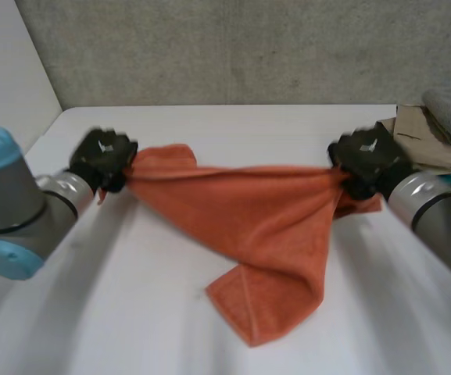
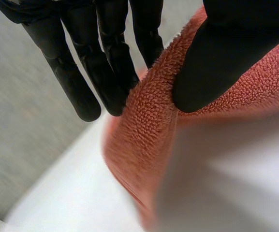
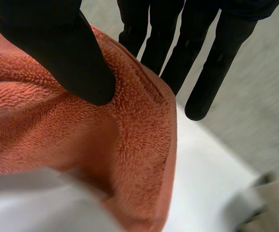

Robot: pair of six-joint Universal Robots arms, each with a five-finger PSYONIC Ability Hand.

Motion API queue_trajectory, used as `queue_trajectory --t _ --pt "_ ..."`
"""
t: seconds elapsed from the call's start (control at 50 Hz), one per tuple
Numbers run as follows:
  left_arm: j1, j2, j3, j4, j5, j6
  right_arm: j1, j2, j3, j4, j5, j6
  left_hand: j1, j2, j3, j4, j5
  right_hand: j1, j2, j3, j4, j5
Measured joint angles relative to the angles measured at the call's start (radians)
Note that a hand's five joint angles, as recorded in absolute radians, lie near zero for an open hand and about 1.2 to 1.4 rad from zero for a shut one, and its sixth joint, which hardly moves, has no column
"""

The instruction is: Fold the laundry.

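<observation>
An orange towel (image 1: 241, 226) hangs stretched between my two hands, its lower part drooping to the white table (image 1: 116, 312). My left hand (image 1: 104, 158) grips the towel's left end, and my right hand (image 1: 370, 160) grips its right end. In the left wrist view the thumb (image 2: 226, 58) presses the towel (image 2: 149, 135) against the fingers (image 2: 105, 72). The right wrist view has the same pinch: the thumb (image 3: 57, 48) on the towel (image 3: 81, 135), the fingers (image 3: 192, 48) behind its edge. A short tail of cloth sticks out past each hand.
A pile of beige and grey laundry (image 1: 436, 129) lies at the table's back right corner, close behind my right hand. A grey wall (image 1: 233, 47) runs along the table's far edge.
</observation>
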Motion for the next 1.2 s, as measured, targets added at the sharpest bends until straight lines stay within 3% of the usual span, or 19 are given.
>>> queue_trajectory --t 0.12,0.24,0.3,0.32,0.36,0.5,0.62,0.72,0.82,0.92,1.04,1.2 --pt "-0.050 0.334 -0.110 -0.034 -0.036 -0.032 0.000 -0.191 -0.050 0.143 0.077 -0.217 0.000 0.002 0.008 0.000 0.000 0.000 0.000 0.000 0.003 0.000" --pt "-0.083 0.583 -0.184 -0.106 -0.098 -0.042 0.001 -0.281 -0.112 0.341 0.168 -0.392 0.000 0.004 0.008 0.000 0.000 0.000 0.000 0.000 0.003 0.010" --pt "-0.088 0.607 -0.191 -0.131 -0.110 -0.040 0.002 -0.285 -0.118 0.369 0.178 -0.415 0.000 0.004 0.008 0.000 0.000 0.000 0.000 0.000 0.003 0.010" --pt "-0.100 0.631 -0.200 -0.193 -0.132 -0.029 0.006 -0.288 -0.130 0.471 0.211 -0.503 0.000 0.004 0.008 0.001 0.000 0.000 0.000 0.000 0.003 0.010" --pt "-0.111 0.614 -0.202 -0.243 -0.143 -0.010 0.008 -0.277 -0.129 0.515 0.222 -0.548 0.000 0.004 0.008 0.004 0.000 0.000 0.000 0.000 0.003 0.016" --pt "-0.142 0.360 -0.158 -0.335 -0.164 0.091 0.011 -0.123 -0.140 0.566 0.234 -0.632 0.000 0.004 0.008 0.004 0.000 0.000 0.000 0.000 0.003 0.020" --pt "-0.147 0.074 0.065 -0.270 -0.246 0.148 0.013 0.066 -0.258 0.449 0.277 -0.628 0.000 0.005 0.009 0.005 0.000 0.000 0.000 0.005 0.003 0.043" --pt "-0.148 -0.054 0.323 -0.198 -0.303 0.187 0.016 0.157 -0.375 0.262 0.316 -0.622 0.000 0.006 0.010 0.005 0.000 0.000 0.001 0.006 0.003 0.069" --pt "-0.148 -0.159 0.682 -0.082 -0.344 0.221 0.021 0.203 -0.506 -0.178 0.326 -0.621 0.000 0.006 0.011 0.005 0.000 0.000 0.001 0.006 0.004 0.071" --pt "-0.153 -0.145 0.839 0.000 -0.341 0.164 0.037 0.174 -0.514 -0.478 0.296 -0.615 0.000 0.006 0.011 0.005 0.024 0.001 0.002 0.006 0.004 0.071" --pt "-0.162 -0.049 0.739 0.004 -0.330 0.056 0.072 0.137 -0.445 -0.530 0.271 -0.584 0.000 0.007 0.011 0.005 0.034 0.008 0.005 0.006 0.004 0.072" --pt "-0.154 0.110 0.284 -0.003 -0.324 -0.010 0.089 0.121 -0.262 -0.333 0.256 -0.468 0.000 0.007 0.012 0.005 0.034 0.007 0.005 0.008 0.004 0.072"
